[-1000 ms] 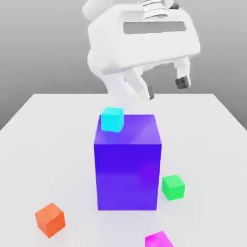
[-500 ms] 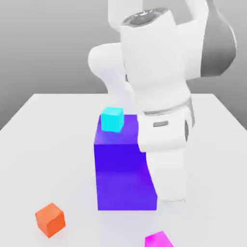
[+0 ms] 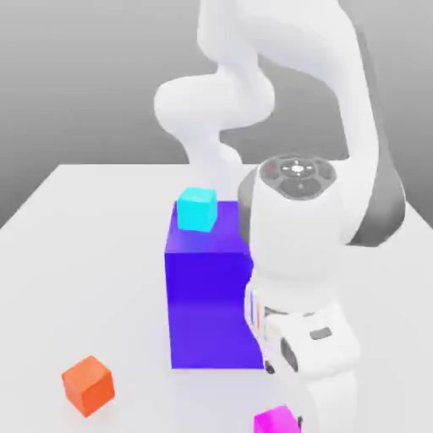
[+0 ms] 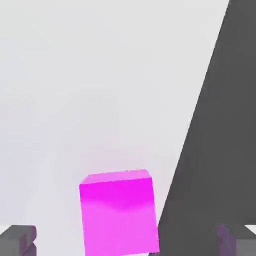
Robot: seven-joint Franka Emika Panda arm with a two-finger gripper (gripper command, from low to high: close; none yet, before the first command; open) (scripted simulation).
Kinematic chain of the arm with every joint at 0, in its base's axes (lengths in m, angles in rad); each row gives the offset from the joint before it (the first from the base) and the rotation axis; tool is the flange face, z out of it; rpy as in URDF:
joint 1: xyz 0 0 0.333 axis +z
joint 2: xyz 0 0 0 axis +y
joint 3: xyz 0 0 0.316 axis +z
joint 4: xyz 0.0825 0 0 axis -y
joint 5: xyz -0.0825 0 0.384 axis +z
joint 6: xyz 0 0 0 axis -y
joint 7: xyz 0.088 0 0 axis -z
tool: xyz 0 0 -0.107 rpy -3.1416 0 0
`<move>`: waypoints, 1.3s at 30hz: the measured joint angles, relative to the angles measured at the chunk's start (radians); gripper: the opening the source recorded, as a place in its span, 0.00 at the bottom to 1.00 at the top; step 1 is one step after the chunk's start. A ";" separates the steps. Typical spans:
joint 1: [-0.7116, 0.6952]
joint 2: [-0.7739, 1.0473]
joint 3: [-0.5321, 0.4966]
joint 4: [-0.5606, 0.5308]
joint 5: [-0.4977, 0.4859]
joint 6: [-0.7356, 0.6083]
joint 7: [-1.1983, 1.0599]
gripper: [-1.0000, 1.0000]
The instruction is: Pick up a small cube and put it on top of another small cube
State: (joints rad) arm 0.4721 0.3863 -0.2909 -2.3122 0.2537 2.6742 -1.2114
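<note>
The small cube (image 4: 119,212) is bright magenta and lies on the white table between my gripper's (image 4: 129,241) two dark fingertips (image 4: 17,240). The fingers stand wide open, one on each side, with a gap to the cube on both sides. In the exterior view the cube (image 3: 275,420) peeks out at the front edge of the picture, partly covered by the white hand (image 3: 315,353) lowered over it. Another small cube, cyan (image 3: 196,209), rests on top of the big blue-purple block (image 3: 207,304).
An orange cube (image 3: 87,385) lies at the front on the exterior view's left. The big block stands close beside the lowered arm. The white table (image 3: 76,254) stretches out around them. A dark grey area (image 4: 220,125) borders the table surface in the hand view.
The arm has swung down from above the big block to the front on the exterior view's right. The hand now sits low over the magenta cube, and the arm covers the green cube.
</note>
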 joint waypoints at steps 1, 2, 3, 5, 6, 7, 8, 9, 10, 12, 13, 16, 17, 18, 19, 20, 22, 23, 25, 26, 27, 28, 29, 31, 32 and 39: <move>-0.011 0.031 0.015 0.007 0.009 0.025 -0.013 0.50; -0.025 0.065 0.032 0.015 0.024 0.051 -0.028 0.50; -0.042 0.101 0.053 0.023 0.036 0.078 -0.038 0.50; -0.052 0.127 0.065 0.029 0.051 0.096 -0.050 0.00; -0.052 0.127 0.065 0.029 0.051 0.096 -0.050 0.00; -0.052 0.127 0.065 0.029 0.051 0.096 -0.050 0.00; -0.052 0.127 0.065 0.029 0.051 0.095 -0.050 0.00; -0.052 0.126 0.065 0.029 0.051 0.094 -0.050 0.00; -0.058 0.139 0.072 0.032 0.057 0.104 -0.056 0.00; -0.042 0.102 0.053 0.023 0.038 0.077 -0.042 0.00; -0.031 0.072 0.038 0.016 0.021 0.055 -0.029 0.00; -0.012 -0.023 0.020 0.007 -0.005 -0.005 -0.017 0.00; -0.014 -0.047 0.033 0.011 0.009 -0.011 -0.028 0.00; -0.012 -0.069 0.042 0.008 0.022 -0.015 -0.031 0.00; -0.009 -0.092 0.050 0.000 0.034 -0.020 -0.030 0.00; -0.005 -0.114 0.057 -0.009 0.044 -0.023 -0.027 0.00; 0.008 -0.162 0.064 -0.039 0.052 -0.030 -0.004 0.00; 0.016 -0.186 0.067 -0.058 0.052 -0.033 0.012 0.00; 0.033 -0.239 0.072 -0.097 0.047 -0.036 0.048 0.00; 0.041 -0.267 0.075 -0.118 0.041 -0.036 0.069 0.00; 0.052 -0.296 0.079 -0.138 0.033 -0.035 0.090 0.00; 0.064 -0.325 0.081 -0.159 0.024 -0.034 0.112 0.00; 0.073 -0.355 0.084 -0.181 0.013 -0.031 0.136 0.00; 0.089 -0.406 0.090 -0.231 -0.021 -0.026 0.195 0.00; 0.093 -0.430 0.093 -0.258 -0.040 -0.023 0.226 0.00; 0.065 -0.601 0.179 -0.451 -0.188 0.009 0.458 0.00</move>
State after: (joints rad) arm 0.5375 -0.2144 -0.1121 -2.7629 0.0661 2.6829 -0.7538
